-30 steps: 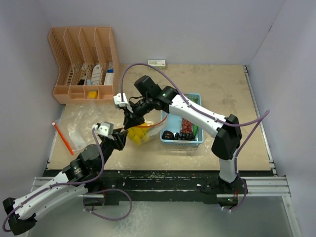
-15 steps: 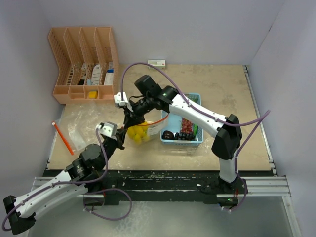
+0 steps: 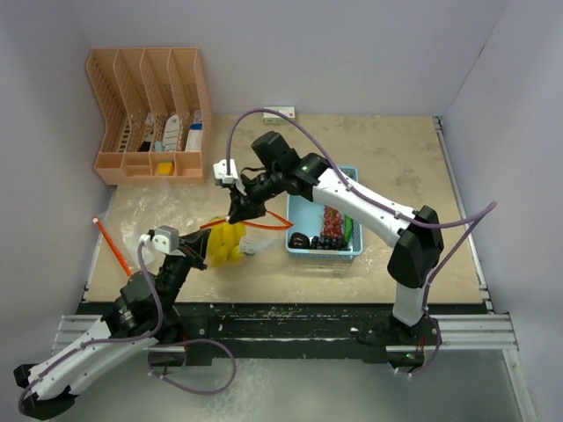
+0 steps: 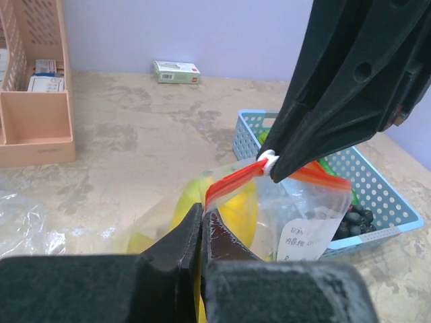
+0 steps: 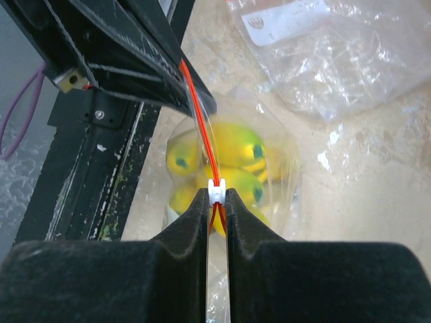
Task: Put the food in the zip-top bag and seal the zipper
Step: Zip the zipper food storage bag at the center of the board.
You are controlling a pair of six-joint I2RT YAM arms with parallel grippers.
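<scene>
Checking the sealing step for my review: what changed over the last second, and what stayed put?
The left gripper closed its jaws on the zip-top bag near its zipper end and drew back toward the near-left, dragging the bag and bananas along. The right gripper kept its jaws on the zipper slider, moving a little to the right. The blue basket and orange organizer stayed put.

Your left arm and right arm: white shells, black joints
Purple cables trail from both; your fingers are matte black
</scene>
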